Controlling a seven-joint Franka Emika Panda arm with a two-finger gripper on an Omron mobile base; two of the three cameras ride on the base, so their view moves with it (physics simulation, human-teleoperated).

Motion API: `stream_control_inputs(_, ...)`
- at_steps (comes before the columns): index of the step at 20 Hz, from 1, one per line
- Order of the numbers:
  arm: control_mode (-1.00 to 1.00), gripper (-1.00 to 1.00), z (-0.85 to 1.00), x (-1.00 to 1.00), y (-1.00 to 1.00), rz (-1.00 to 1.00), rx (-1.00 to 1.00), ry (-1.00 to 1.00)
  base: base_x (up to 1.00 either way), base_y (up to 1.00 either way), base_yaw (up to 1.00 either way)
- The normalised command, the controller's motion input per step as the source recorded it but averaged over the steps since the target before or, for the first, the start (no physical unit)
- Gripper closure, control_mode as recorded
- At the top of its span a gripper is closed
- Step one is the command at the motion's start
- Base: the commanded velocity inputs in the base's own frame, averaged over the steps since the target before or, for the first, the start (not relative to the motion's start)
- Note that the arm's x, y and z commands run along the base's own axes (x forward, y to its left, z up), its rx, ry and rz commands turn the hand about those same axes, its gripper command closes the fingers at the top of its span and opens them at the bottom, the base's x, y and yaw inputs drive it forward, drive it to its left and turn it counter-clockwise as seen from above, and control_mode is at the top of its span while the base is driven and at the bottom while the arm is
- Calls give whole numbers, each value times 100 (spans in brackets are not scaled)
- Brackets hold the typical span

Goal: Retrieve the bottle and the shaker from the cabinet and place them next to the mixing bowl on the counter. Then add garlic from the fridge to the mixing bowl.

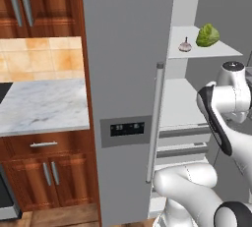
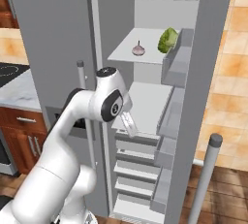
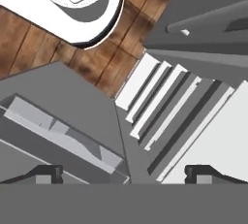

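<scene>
— So where was the garlic [image 2: 138, 49] at that moment?

— It sat on the upper white shelf [image 2: 127, 53] inside the open fridge [image 1: 128, 64], in the upper middle of the right base view. A green leafy vegetable [image 2: 168, 40] lay just beside it, toward the right of that shelf. In the left base view the same pair showed at the upper right, the garlic [image 1: 185, 46] left of the vegetable [image 1: 208, 35], and they were apart.

— And the arm?

— Its wrist stood in front of the fridge opening, lower than the garlic's shelf. The hand pointed downward, so the hand view looked onto the fridge's lower white shelves [image 3: 160, 106] in the middle of the frame and the brown wooden floor [image 3: 97, 60] at the upper left.

— Was the claw [image 3: 126, 172] holding anything?

— No. Its two dark tips showed at the bottom of the hand view, far apart, one at the lower left and one at the lower right, with nothing between them.

— What else could be seen?

— The bench [image 1: 42, 105], white marble with grey veins, lay at the middle left of the left base view, over dark wood doors. The fridge's long silver handle [image 1: 155, 123] ran down the centre of that frame, with the small dark display panel [image 1: 127, 129] just left of it.
</scene>
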Motion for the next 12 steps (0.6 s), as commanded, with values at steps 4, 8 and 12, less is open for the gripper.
stream_control_inputs(4,-100,-100,64,0,25,24,-17,-11,0,0,0)
stream_control_inputs(8,-100,-100,61,0,7,33,-15,-28,0,0,0)
stream_control_inputs(12,-100,-100,58,0,0,43,-14,-47,0,0,0)
